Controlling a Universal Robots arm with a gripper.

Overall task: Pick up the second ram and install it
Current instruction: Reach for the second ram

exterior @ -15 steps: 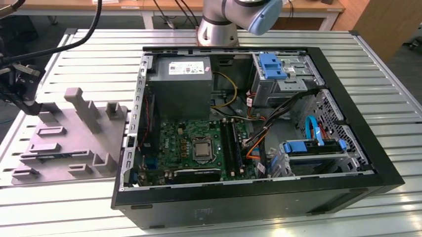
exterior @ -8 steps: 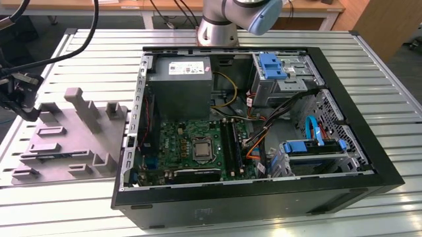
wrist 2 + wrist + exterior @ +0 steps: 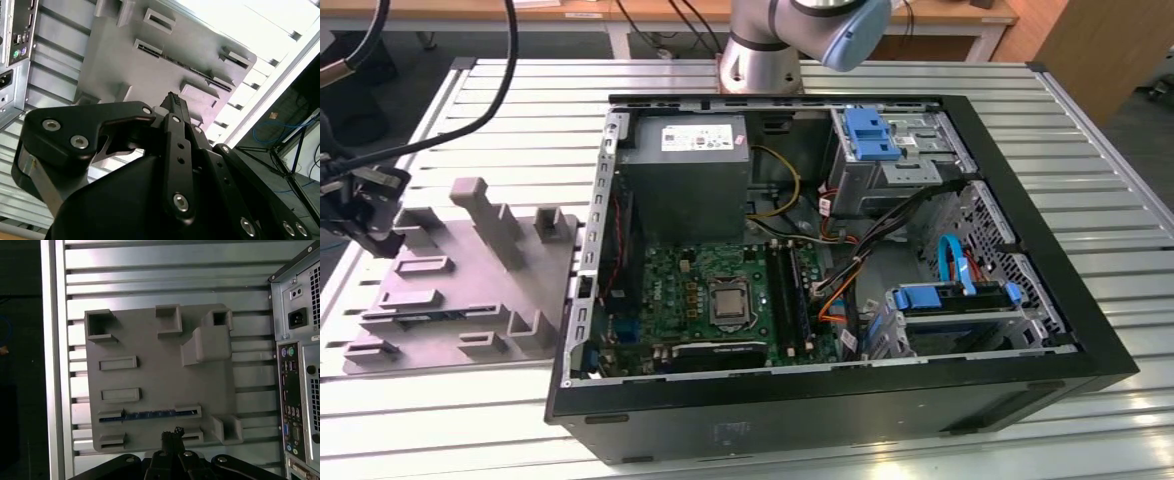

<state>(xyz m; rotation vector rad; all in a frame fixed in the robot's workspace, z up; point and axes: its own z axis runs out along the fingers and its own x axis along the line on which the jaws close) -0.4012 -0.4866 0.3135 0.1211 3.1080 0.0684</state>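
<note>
Off the exterior view's left edge of the grey holder block (image 3: pixel 467 275), the gripper (image 3: pixel 376 238) hangs at the block's rim with black cables (image 3: pixel 467 120) running up from it. Its jaws are pinched together on nothing, as both wrist views show. The ram stick (image 3: pixel 150 414), blue-green, lies seated in a long slot of the block near that same rim. It sits well below the fingertips (image 3: pixel 171 432) and is not touched by them. Under the block runs a table (image 3: pixel 1081 140) of pale metal slats. Just beside the block, on the exterior view's right, stands an open black computer case (image 3: pixel 854 425), lying on its side with the boards and wires showing. Beyond the case from the block stands the arm's base (image 3: pixel 761 60), and behind that a wooden desk (image 3: pixel 947 15). Dark floor (image 3: pixel 20 365) lies past the table's edge.
</note>
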